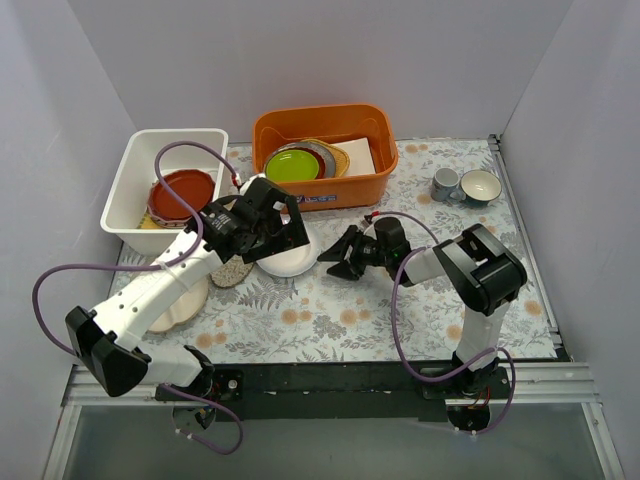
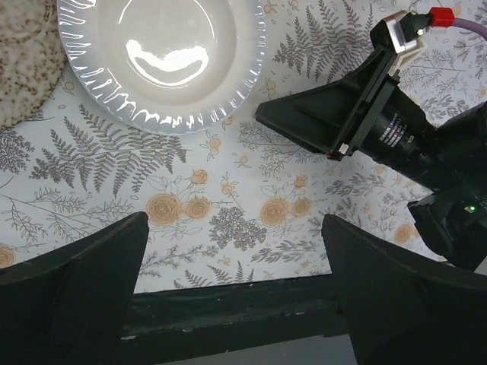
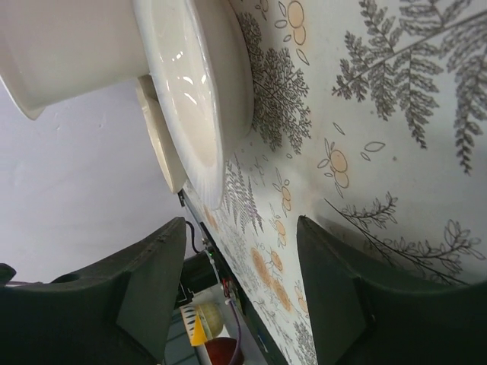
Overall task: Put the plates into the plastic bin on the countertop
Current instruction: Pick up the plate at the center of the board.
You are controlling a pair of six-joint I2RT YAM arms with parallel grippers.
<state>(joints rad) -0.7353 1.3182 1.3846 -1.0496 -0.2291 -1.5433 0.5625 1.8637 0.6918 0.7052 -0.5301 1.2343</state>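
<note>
A white plate with a ribbed rim (image 1: 290, 260) (image 2: 163, 61) lies on the fern-printed countertop (image 1: 340, 310). My left gripper (image 1: 275, 228) (image 2: 236, 266) hovers above its left side, wide open and empty. To the plate's right, low over the countertop, my right gripper (image 1: 335, 257) (image 3: 243, 281) (image 2: 319, 114) is open; the plate's rim (image 3: 198, 99) is just ahead of its fingertips, untouched. A speckled oval plate (image 1: 232, 272) (image 2: 23, 61) lies left of the white one. A cream plate (image 1: 180, 305) is partly hidden under the left arm. The white plastic bin (image 1: 128, 190) holds a red-orange plate (image 1: 183, 193).
An orange tub (image 1: 322, 190) at the back holds a lime-green plate (image 1: 292, 165) and other dishes. Two cups (image 1: 465, 187) stand at the back right. Grey walls enclose the countertop on three sides. The black front rail (image 2: 251, 312) runs along the near edge.
</note>
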